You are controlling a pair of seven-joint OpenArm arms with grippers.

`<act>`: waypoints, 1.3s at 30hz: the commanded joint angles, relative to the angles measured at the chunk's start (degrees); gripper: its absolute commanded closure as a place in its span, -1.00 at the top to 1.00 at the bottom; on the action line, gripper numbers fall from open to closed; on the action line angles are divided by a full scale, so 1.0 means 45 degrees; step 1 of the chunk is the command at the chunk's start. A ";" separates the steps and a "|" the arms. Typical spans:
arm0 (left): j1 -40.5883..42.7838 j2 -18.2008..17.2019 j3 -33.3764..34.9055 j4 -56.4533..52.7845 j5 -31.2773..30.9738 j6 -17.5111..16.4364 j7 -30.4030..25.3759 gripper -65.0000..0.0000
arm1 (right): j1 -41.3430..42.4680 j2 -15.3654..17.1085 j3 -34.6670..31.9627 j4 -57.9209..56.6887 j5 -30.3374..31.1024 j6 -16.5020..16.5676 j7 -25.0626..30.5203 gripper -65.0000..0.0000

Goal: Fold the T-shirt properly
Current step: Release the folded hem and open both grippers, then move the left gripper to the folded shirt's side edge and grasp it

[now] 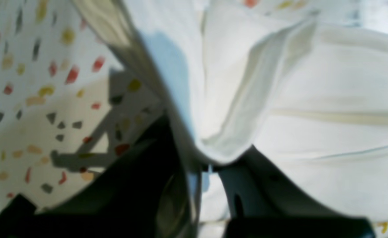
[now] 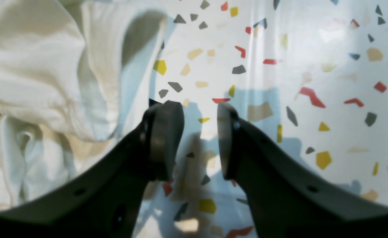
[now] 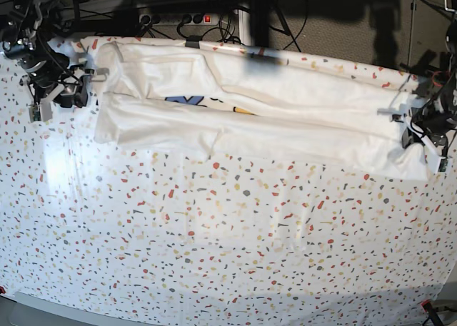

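T-shirt: the white T-shirt is lying stretched in a long band across the far side of the table, a strip of its blue and yellow print peeking out between the folded-over layers

Left gripper: at the base view's right end, the left gripper is pinching a hem of the shirt, its fingers closing tight on a bunched fold; the wrist view shows cloth draping away from the grip, apparently lifted to fold that end inward

Right gripper: the right gripper is hovering just beside the shirt's other end, fingers parted with only speckled tablecloth showing between them, gripping nothing

Why so placed: judging by the layout, one end is being carried inward for a fold while the other gripper waits empty

Stage: the lengthwise fold is looking done, the first crosswise fold just beginning

Containers: none are appearing in any view

Risk: slack cloth near the open fingers may be bunching if grabbed carelessly
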 commanded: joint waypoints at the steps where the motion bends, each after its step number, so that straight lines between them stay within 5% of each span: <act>1: 0.0257 -0.0170 -0.0102 0.0797 0.0034 0.0233 -0.0102 -1.00 | 0.0073 0.0189 -0.0015 0.0214 0.0155 0.0027 0.0141 -0.33; 6: 0.1647 0.0665 -0.0078 0.4483 0.0243 0.1428 0.0214 -1.00 | 0.0083 0.0189 -0.0355 0.0214 0.0160 0.0027 0.0024 -0.33; 11: 0.2531 0.1967 0.0879 0.6149 0.0398 0.1598 -0.0437 -1.00 | 0.0151 0.0194 -0.0801 0.0214 0.0160 0.0027 -0.0063 -0.33; 13: 0.2467 0.2380 0.1972 0.6037 0.1083 0.1632 -0.0495 -1.00 | 0.0146 0.0189 -0.0869 0.0214 0.0160 0.0027 -0.0063 -0.33; 18: 0.1836 0.3089 0.4643 0.5595 0.3269 0.3487 -0.0879 -1.00 | 0.0219 0.0189 -0.0869 0.0219 0.0170 0.0027 -0.0068 -0.33; 24: 0.0670 0.3823 0.6494 0.4352 0.5027 0.4765 -0.0665 -1.00 | 0.0219 0.0194 -0.0869 0.0219 0.0151 0.0027 -0.0126 -0.33; 33: 0.0039 0.4405 0.6902 0.2229 0.4993 0.4838 -0.0597 -1.00 | 0.0330 0.0199 -0.0869 0.0219 0.0155 0.0027 -0.0068 -0.33; 37: 0.0039 0.4401 0.6912 0.2458 0.4425 0.4823 -0.0597 -0.32 | 0.0510 0.0199 -0.0869 0.0219 0.0155 0.0027 -0.0078 -0.33; 39: 0.0039 0.4401 0.6912 0.2686 0.4187 0.4517 -0.0612 -0.14 | 0.0627 0.0194 -0.0869 0.0219 0.0151 0.0027 -0.0126 -0.33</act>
